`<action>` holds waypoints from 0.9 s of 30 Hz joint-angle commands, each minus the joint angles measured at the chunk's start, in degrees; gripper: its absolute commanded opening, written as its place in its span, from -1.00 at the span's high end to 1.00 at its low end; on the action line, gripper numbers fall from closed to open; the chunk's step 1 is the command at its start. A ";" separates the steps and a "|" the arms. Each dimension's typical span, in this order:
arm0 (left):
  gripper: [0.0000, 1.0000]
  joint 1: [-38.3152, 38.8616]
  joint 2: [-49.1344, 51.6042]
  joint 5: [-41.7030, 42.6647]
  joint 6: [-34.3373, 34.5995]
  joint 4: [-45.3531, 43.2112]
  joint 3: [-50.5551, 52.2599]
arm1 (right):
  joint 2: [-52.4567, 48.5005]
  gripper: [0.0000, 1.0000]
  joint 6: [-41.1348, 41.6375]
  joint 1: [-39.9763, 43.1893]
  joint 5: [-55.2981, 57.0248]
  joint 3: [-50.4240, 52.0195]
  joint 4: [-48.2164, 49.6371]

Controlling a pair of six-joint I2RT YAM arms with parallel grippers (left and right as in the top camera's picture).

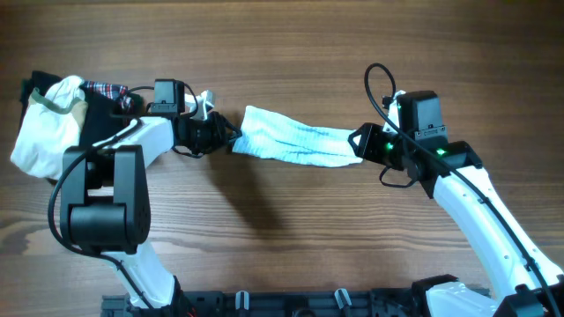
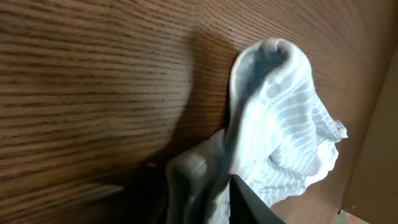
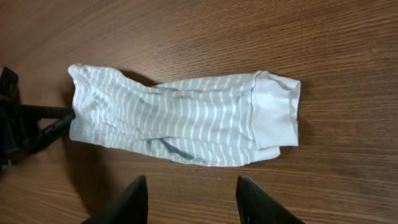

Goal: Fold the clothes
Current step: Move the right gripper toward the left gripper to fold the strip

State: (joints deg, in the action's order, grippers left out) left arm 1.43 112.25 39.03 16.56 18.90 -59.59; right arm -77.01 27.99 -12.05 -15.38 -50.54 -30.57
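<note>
While the left gripper (image 1: 222, 135) is open at one end of the striped sock (image 3: 186, 118), the right gripper (image 3: 191, 183) gapes beside it; folding likely needs the cuff (image 3: 273, 112) grasped

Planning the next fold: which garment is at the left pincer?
The pale blue-and-white striped cloth, stretched out mid-table; the left pincer is open at its end. The plain white garment and red plaid piece lie bunched in a pile apart.

A pale blue-and-white striped garment (image 1: 295, 145) stretches lengthwise across the frame's middle. A crumpled heap of clothes (image 1: 44, 132) sits at far left.
</note>
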 commanded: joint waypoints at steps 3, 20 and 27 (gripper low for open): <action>-0.33 0.70 3.76 -8.02 -1.55 0.66 2.27 | 0.31 0.08 0.68 0.13 0.74 0.31 0.50; -0.54 0.70 3.76 -8.07 -1.57 0.22 2.27 | -22.58 0.91 -9.77 -2.78 -2.73 0.31 18.38; -0.54 0.70 3.76 -8.07 -1.57 1.16 2.27 | -30.21 0.91 -8.94 -2.78 -5.55 0.31 23.21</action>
State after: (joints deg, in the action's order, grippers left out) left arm 2.20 111.42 41.91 16.34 18.61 -60.10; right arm -104.97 18.81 -14.52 -20.67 -50.39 -6.24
